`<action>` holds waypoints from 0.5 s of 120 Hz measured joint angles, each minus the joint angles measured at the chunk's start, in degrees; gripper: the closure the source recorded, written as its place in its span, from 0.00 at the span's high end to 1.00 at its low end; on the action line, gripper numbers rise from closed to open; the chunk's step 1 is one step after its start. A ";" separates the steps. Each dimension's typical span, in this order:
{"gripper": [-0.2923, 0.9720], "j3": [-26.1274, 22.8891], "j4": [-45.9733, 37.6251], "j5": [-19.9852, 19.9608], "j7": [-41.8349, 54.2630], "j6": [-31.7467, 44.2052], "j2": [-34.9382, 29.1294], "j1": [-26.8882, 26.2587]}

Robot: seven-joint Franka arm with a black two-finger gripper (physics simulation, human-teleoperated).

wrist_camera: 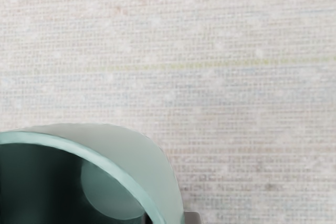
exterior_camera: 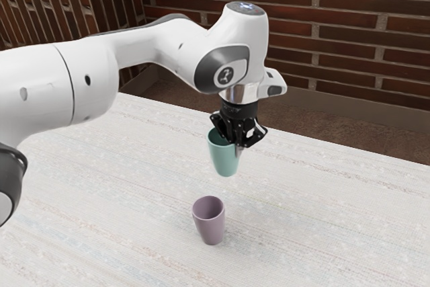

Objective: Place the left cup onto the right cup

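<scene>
Hand [exterior_camera: 237, 139] pinches the teal tapered cup [exterior_camera: 223, 159] by its rim. The mauve tapered cup [exterior_camera: 208, 220] stands below the hand, slightly aside.

This looks like a bare robot test room in a simulator's render. A large white arm [exterior_camera: 134, 65] reaches over a table [exterior_camera: 101, 186] whose pale top has a woven-looking texture, seen close in the wrist view. Dark red brick walls [exterior_camera: 336, 25] meet in a corner behind it, above a plain brown floor [exterior_camera: 349, 129].
</scene>
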 joint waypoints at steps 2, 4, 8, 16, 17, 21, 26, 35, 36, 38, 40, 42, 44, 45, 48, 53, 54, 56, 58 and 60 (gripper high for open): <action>0.15 0.26 -0.06 -0.21 -0.03 -0.15 0.01 -0.33; 0.15 0.55 -0.18 -0.41 -0.06 -0.30 0.02 -0.71; 0.15 1.26 -0.40 -0.77 -0.13 -0.55 0.04 -1.54; 0.15 3.00 -1.21 -1.57 -0.29 -1.02 0.02 -3.39; 0.15 3.23 -1.31 -1.67 -0.31 -1.08 0.01 -3.61; 0.15 4.31 -1.62 -2.09 -0.39 -1.35 -0.01 -4.68; 0.15 5.85 -1.93 -2.53 -0.48 -1.64 0.02 -6.10; 0.15 7.36 -2.53 -3.04 -0.69 -2.03 0.04 -7.59; 0.15 7.46 -2.62 -3.08 -0.71 -2.07 0.04 -7.70; 0.15 7.68 -2.78 -3.15 -0.76 -2.13 0.05 -7.91; 0.15 7.92 -2.92 -3.22 -0.81 -2.19 0.05 -8.07; 0.15 8.20 -3.03 -3.27 -0.86 -2.24 0.05 -8.28; 0.15 8.56 -3.13 -3.32 -0.91 -2.29 0.05 -8.57; 0.15 8.72 -3.17 -3.34 -0.93 -2.32 0.05 -8.71; 0.15 9.35 -3.31 -3.42 -1.00 -2.39 0.05 -9.17; 0.15 10.21 -3.66 -3.51 -1.10 -2.50 0.05 -9.88; 0.15 10.42 -3.72 -3.53 -1.12 -2.51 0.05 -10.04; 0.15 10.79 -3.84 -3.56 -1.17 -2.56 0.05 -10.33; 0.15 11.09 -3.93 -3.59 -1.21 -2.60 0.05 -10.56; 0.15 11.33 -4.00 -3.63 -1.25 -2.65 0.05 -10.74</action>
